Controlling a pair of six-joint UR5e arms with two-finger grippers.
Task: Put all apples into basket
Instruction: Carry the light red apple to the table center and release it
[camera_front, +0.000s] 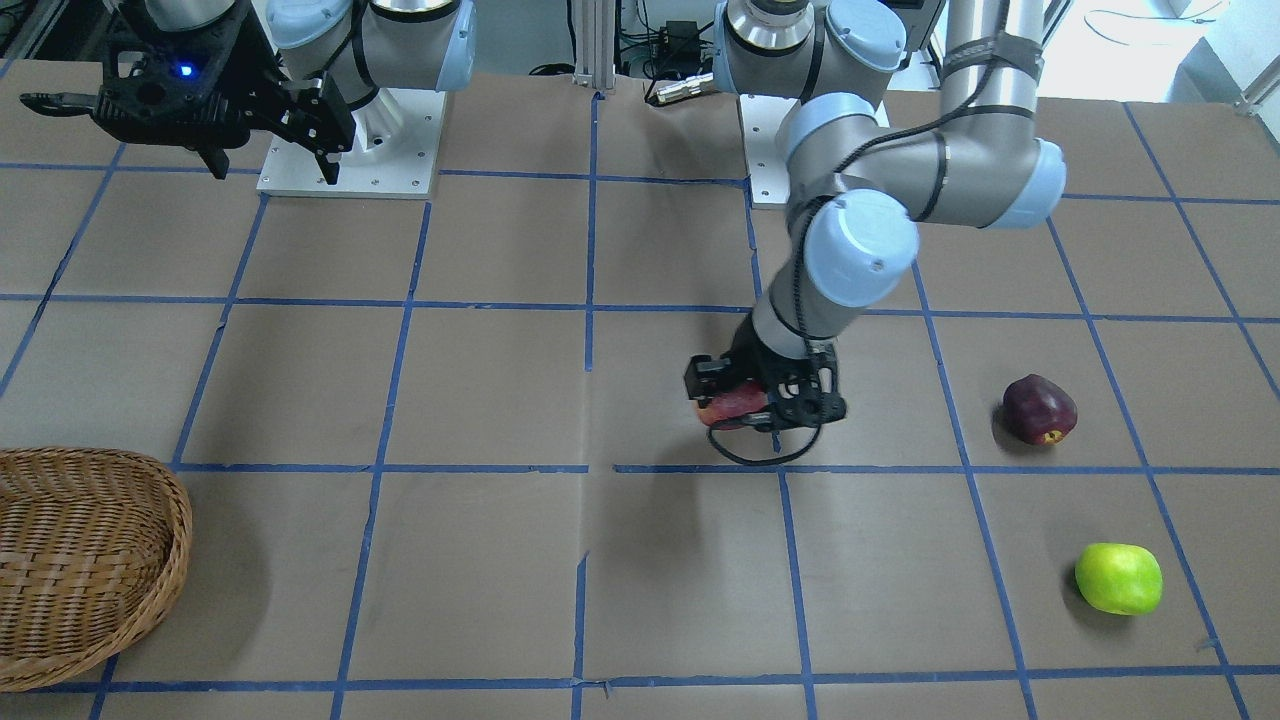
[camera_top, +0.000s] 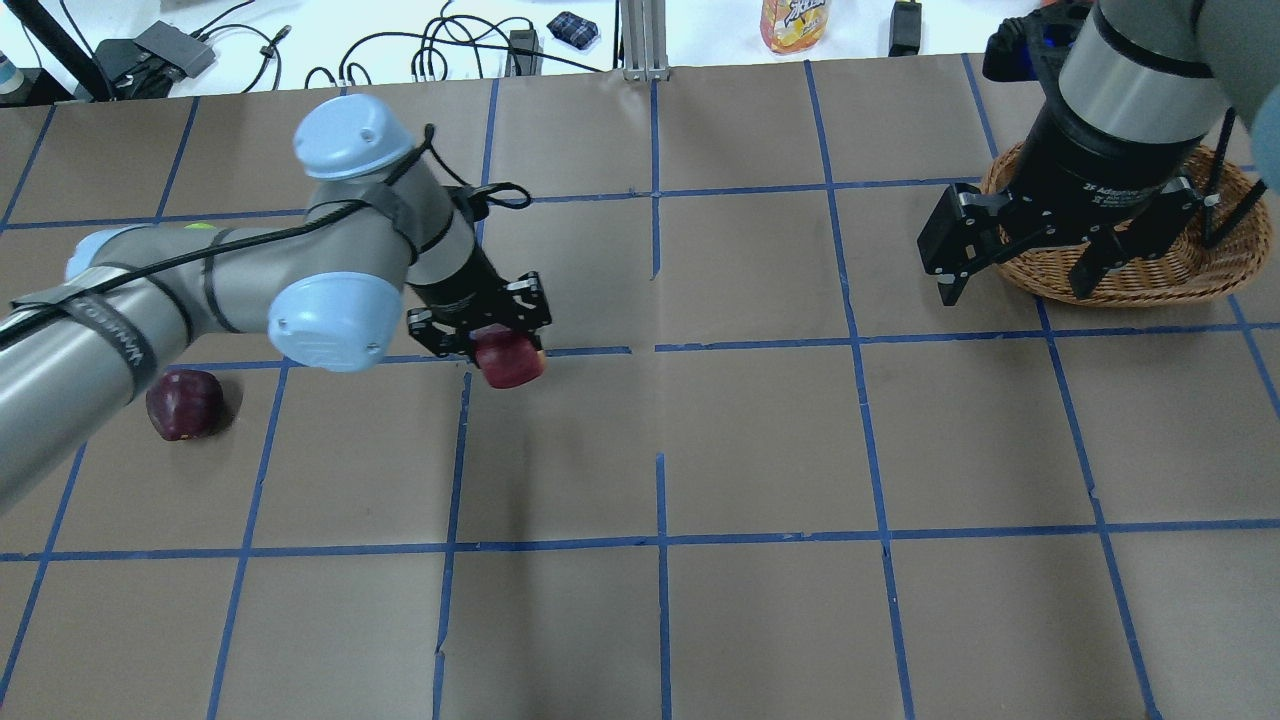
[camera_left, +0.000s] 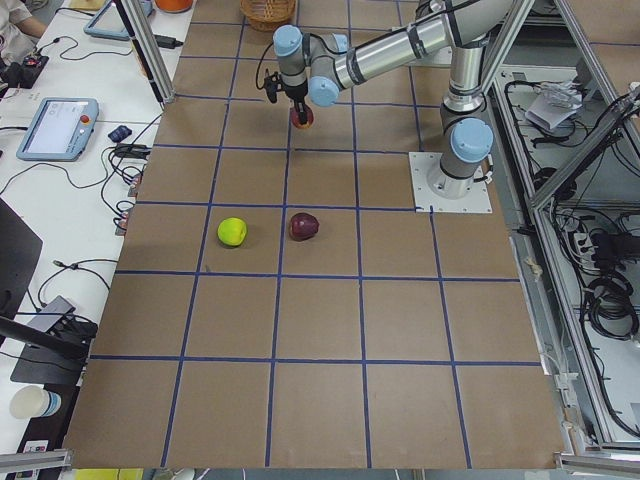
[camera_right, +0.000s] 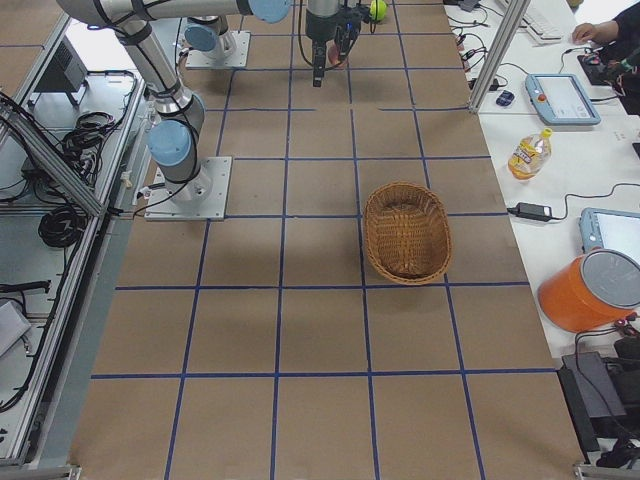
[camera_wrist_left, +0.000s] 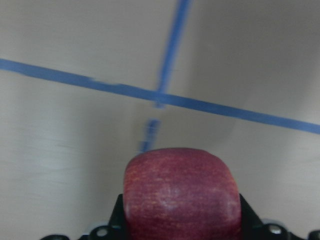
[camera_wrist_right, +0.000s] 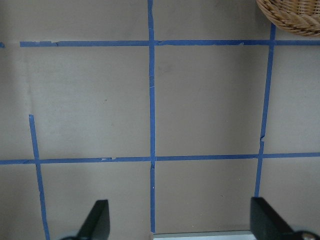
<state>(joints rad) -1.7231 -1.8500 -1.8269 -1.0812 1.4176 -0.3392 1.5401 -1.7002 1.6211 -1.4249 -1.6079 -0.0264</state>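
The red apple (camera_top: 514, 364) is clamped in the left gripper (camera_top: 497, 347) over mid-table (camera_front: 480, 390), with bare paper all round. The maroon apple (camera_front: 1040, 408) and the green apple (camera_front: 1118, 578) lie apart on the left (both ungripped). The basket (camera_front: 172, 520) sits on the right side. The right gripper (camera_top: 1015, 285) hangs there with its fingers wide apart.

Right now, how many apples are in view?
3. Red apple: held in the left gripper. Maroon apple and green apple: on the table on the robot's left. None in the basket; none seem hidden.
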